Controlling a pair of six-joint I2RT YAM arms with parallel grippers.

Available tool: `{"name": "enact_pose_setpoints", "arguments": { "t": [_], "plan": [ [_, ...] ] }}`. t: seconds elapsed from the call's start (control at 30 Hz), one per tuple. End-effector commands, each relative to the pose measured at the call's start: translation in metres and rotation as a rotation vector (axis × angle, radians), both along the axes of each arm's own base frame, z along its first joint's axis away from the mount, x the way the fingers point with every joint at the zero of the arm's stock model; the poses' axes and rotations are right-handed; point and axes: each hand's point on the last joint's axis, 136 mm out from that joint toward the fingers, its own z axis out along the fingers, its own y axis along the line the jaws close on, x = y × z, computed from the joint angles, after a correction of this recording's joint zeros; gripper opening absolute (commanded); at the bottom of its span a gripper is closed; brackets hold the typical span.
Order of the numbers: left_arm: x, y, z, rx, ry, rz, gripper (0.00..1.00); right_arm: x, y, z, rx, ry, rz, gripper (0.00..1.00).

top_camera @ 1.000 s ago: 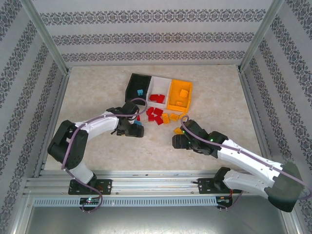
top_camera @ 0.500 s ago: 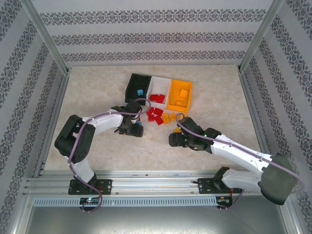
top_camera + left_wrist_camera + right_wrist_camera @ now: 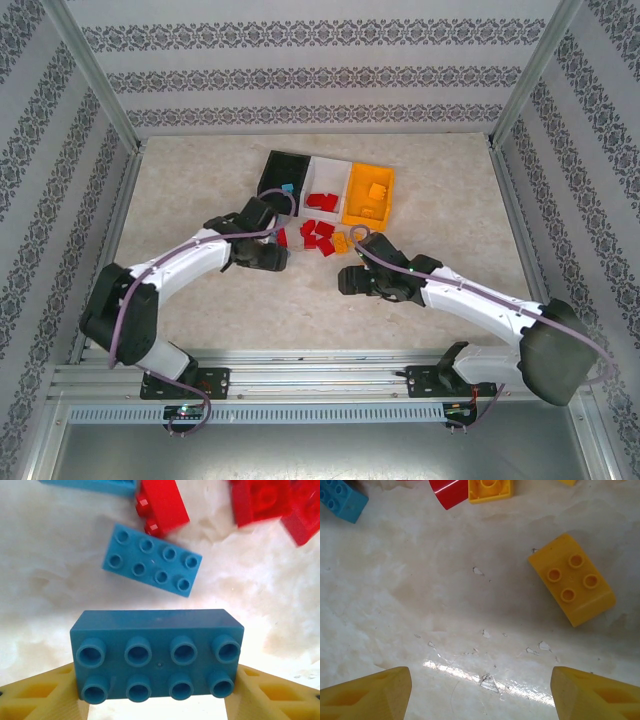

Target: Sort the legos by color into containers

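Left wrist view: my left gripper (image 3: 159, 692) is clamped on a blue brick (image 3: 157, 655), studs up, with the arm reaching in toward the pile. Just past it lies a second blue brick (image 3: 152, 560), then red bricks (image 3: 162, 505). My right gripper (image 3: 482, 695) hangs with its fingers spread over bare table (image 3: 445, 605), an orange brick (image 3: 572, 580) ahead to the right. The bins (image 3: 268, 178) sit beyond the pile.

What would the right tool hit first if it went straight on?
Probably bare table; the right tool is open, and the orange brick lies off to one side. Depth is unclear.
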Motion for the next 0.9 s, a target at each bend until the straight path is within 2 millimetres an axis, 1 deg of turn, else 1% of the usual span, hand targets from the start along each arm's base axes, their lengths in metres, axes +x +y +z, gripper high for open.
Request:
{"name": "enact_pose_setpoints", "arguments": {
  "t": [0.0,0.07,0.17,0.27,0.37,0.47,0.57,0.7,0.77,0.87],
  "plan": [
    [0.016,0.013,0.021,-0.012,-0.025,0.039,0.64,0.009,0.013,0.006,0.038,-0.016,0.021,0.74],
    [0.037,0.013,0.037,-0.022,-0.053,0.057,0.65,0.01,0.016,0.002,0.039,-0.005,0.024,0.74],
    [0.071,0.01,0.052,-0.028,-0.097,0.066,0.65,0.011,0.02,-0.003,0.04,0.006,0.03,0.74],
    [0.106,0.007,0.051,-0.046,-0.092,0.079,0.65,0.011,0.022,-0.009,0.036,0.019,0.032,0.74],
    [0.141,0.006,0.046,-0.056,-0.076,0.093,0.65,0.01,0.022,-0.015,0.028,0.033,0.035,0.74],
    [0.173,0.002,0.04,-0.042,-0.063,0.088,0.65,0.01,0.022,-0.02,0.017,0.041,0.041,0.74],
    [0.198,-0.005,0.035,-0.035,-0.06,0.085,0.65,0.01,0.02,-0.025,0.003,0.048,0.038,0.74],
    [0.219,-0.009,0.027,-0.024,-0.045,0.088,0.67,0.01,0.021,-0.03,-0.003,0.061,0.042,0.74],
    [0.225,-0.011,0.024,-0.023,-0.035,0.093,0.75,0.01,0.02,-0.032,-0.018,0.062,0.043,0.74],
    [0.227,-0.013,0.029,-0.035,-0.039,0.096,0.8,0.013,0.016,-0.029,-0.039,0.051,0.043,0.74]
  ]
}}
